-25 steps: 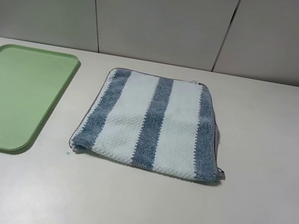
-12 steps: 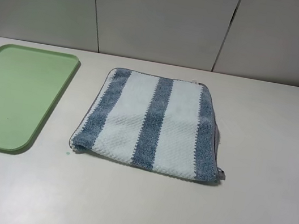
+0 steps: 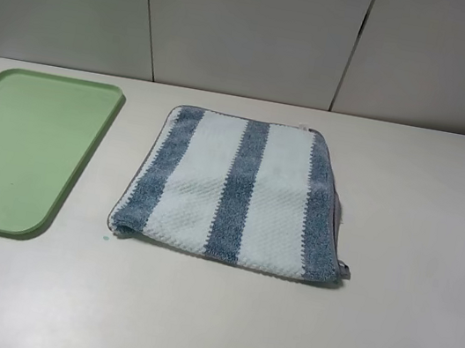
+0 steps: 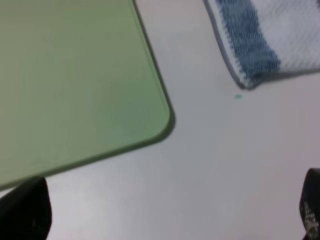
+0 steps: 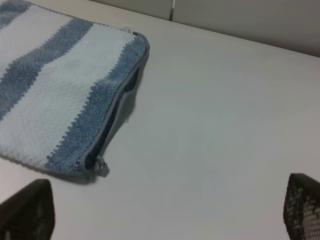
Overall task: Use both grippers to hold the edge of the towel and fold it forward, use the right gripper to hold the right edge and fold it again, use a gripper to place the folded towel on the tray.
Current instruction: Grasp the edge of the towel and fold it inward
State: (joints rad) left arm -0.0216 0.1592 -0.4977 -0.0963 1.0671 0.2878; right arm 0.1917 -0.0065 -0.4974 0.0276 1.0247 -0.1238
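Tray [image 3: 22,148]: it lies flat at the left of the table [image 3: 400,345], with nothing on it. It is well apart from the towel, with bare surface between.

Left gripper [image 4: 167,217]: the fingers are spread wide and hold nothing. Its camera looks down on the tray's near corner and the towel's near left corner. It does not show in the high view.

Towel [image 3: 234,192]: it lies mid-table with its stripes running from the near side to the far side. It looks doubled already, since the right wrist view shows two layers along the right edge [image 3: 333,213]. You may judge the forward fold done and the second fold due.

Right edge: this piped hem runs near to far, and the loop tag [image 5: 101,165] sticks out at its near corner.

Right gripper [image 5: 165,212]: the fingers are wide apart and empty, over bare table. The hem lies ahead of it and on the tray side. This is plainly the nearer arm for that edge. Expect your approach to come across the hem, not along it, so that both layers are taken.
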